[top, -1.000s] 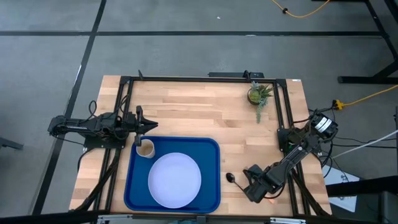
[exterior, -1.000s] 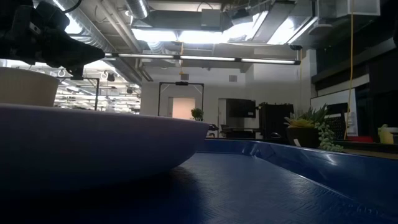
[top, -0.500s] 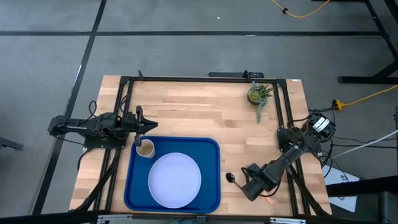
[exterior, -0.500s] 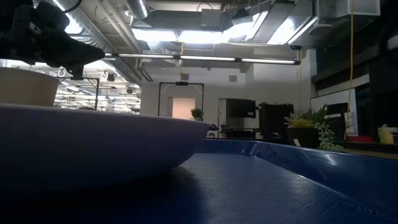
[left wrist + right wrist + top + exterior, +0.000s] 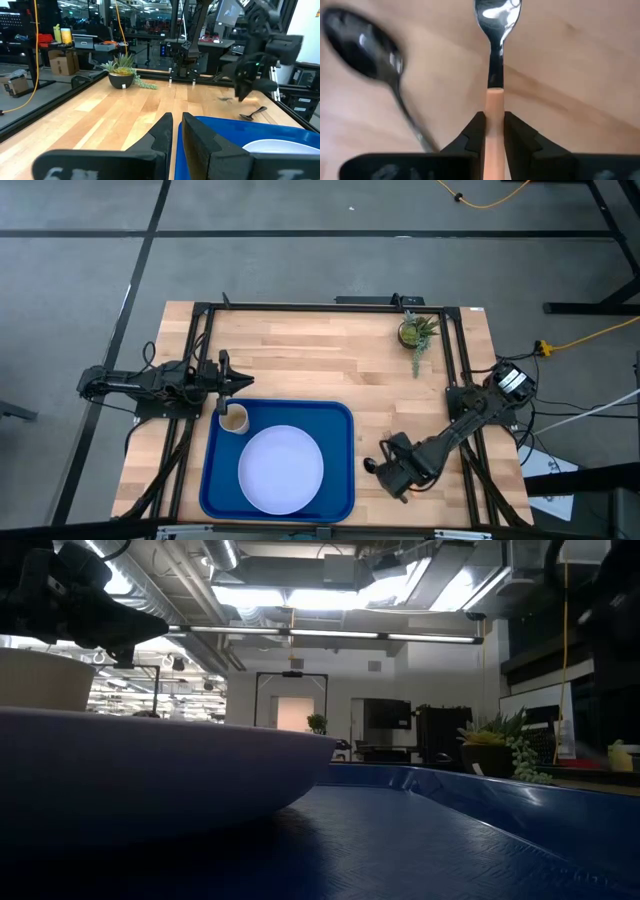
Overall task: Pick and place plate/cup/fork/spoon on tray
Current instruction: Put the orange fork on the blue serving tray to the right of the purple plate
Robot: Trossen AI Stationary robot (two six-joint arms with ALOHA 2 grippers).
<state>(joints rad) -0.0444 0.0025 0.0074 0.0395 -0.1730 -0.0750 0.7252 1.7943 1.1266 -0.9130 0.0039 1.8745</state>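
While the right hand (image 5: pixel 494 131) grips the fork (image 5: pixel 494 60), shelves line the room beyond the wooden table (image 5: pixel 320 350).

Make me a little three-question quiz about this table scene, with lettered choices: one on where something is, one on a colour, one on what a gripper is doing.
1. Where is the cup?
A. On the tray, in a corner beside the plate
B. On the bare wood beside the plant
C. On top of the plate

2. What colour is the tray?
A. Green
B. Blue
C. Red

3. What is the right gripper doing?
A. Hanging open over the plate
B. Holding the cup
C. Gripping the fork by its tan handle

Answers:
1 A: the high view shows the cup inside the tray's rim, next to the plate.
2 B: the tray is blue in both the high and low views.
3 C: the right wrist view shows the fingers closed on the fork, with the spoon lying on the wood beside it.
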